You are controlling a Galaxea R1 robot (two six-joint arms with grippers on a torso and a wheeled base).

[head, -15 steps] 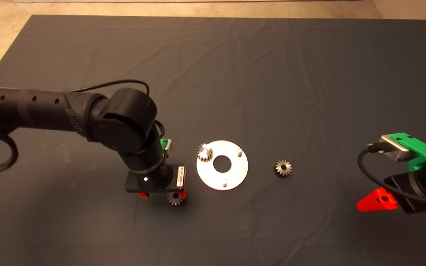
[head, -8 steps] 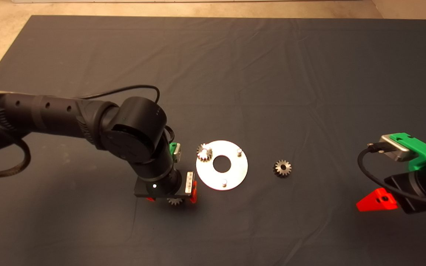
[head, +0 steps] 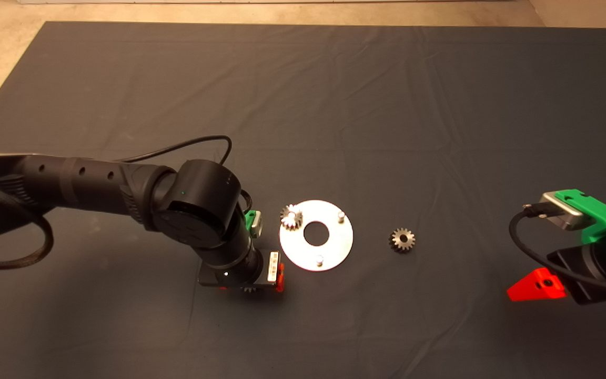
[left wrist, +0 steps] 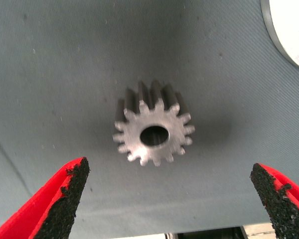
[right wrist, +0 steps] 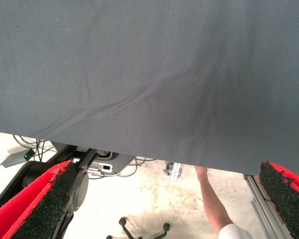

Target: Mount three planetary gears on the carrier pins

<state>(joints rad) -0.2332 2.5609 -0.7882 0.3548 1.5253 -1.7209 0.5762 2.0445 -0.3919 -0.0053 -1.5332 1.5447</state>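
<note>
The dark mat [head: 366,95] covers most of the table, with bare floor showing only along its far edge and far-left corner; the far half of the mat is open cloth, and so is the near strip in front of the parts. The round plate [head: 334,247] lies flat near the middle, with 3 carrier pins [head: 341,216] standing upright near its rim. 1 gear [head: 291,217] already sits on the far-left pin, its bore pointing up. A 2nd gear [head: 402,239] lies flat on the mat to the plate's right, well apart from it, with free cloth all round.

The 3rd gear [left wrist: 153,130] lies flat on the mat just beside the plate's near-left edge, bore axis vertical, teeth pointing outward all round. The left gripper [head: 250,287] hangs directly over it — in the left wrist view its fingers [left wrist: 65,194] are spread wide, 1 to each side of the gear, neither touching it.

The right gripper [head: 537,284] waits at the mat's right edge, well clear of the parts — its fingers [right wrist: 50,199] spread wide and holding nothing. Past the mat's edge, a person's arm [right wrist: 212,199] shows above the floor.
</note>
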